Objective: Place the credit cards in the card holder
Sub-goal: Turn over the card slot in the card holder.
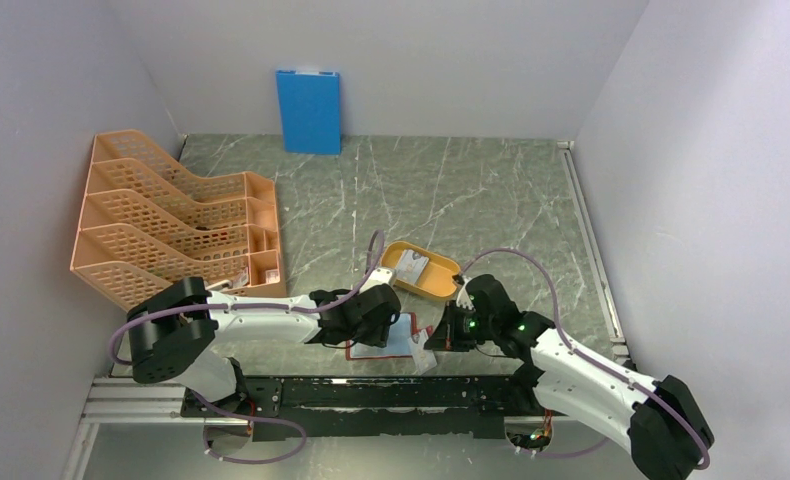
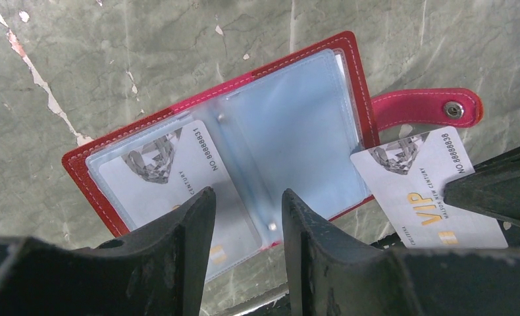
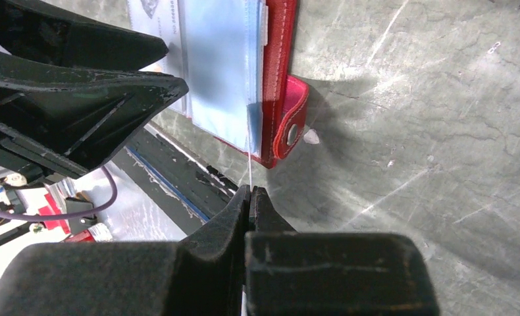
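The red card holder lies open on the table, its clear pockets up and its snap tab out to the right. One white credit card sits in its left pocket. My left gripper is open and empty, low over the holder's near edge. My right gripper is shut on a second credit card, marked VIP, held edge-on just beside the holder's right edge near the tab. In the top view, both grippers meet over the holder at the table's near edge.
A yellow-orange oval tray with more cards in it stands just behind the grippers. An orange mesh file rack stands at the left. A blue board leans on the back wall. The table's metal front rail runs close below.
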{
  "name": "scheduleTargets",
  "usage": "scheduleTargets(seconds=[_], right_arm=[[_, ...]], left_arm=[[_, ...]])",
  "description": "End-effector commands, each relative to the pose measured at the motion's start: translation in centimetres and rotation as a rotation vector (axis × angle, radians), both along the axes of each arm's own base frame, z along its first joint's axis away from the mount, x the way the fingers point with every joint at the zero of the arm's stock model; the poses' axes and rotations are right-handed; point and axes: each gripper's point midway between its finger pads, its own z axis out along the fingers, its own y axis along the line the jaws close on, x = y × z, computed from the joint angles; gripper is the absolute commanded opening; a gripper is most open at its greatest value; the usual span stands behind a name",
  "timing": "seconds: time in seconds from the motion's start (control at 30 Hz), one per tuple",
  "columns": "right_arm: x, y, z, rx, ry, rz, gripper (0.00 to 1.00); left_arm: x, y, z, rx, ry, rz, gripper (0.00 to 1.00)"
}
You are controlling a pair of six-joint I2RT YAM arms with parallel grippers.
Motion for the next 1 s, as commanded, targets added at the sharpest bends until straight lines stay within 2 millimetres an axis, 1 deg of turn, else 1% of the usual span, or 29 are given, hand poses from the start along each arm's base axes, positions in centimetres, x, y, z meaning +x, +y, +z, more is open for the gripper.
scheduleTargets(seconds=[0.0,0.17,0.6,0.97], right_arm=[[0.5,0.4,1.5,0.02,-0.043,0.005,0.0],[0.6,0.7,2.0,0.037,-0.049,0.01,0.0],[0.0,0.8,0.7,0.035,-0.009,0.029,0.0],[-0.2,1.8,0.1,0.078,0.02,0.059,0.0]], left_arm=[[0.3,0.7,-0.7,0.043,-0.014,0.011,0.47],[0.3,0.7,-0.9,0.042,-0.01,0.01,0.48],[0.2,0.5,-1.0,0.042,-0.003,0.006,0.48],[0.1,0.3,-1.0,0.036,0.002,0.001,0.5]])
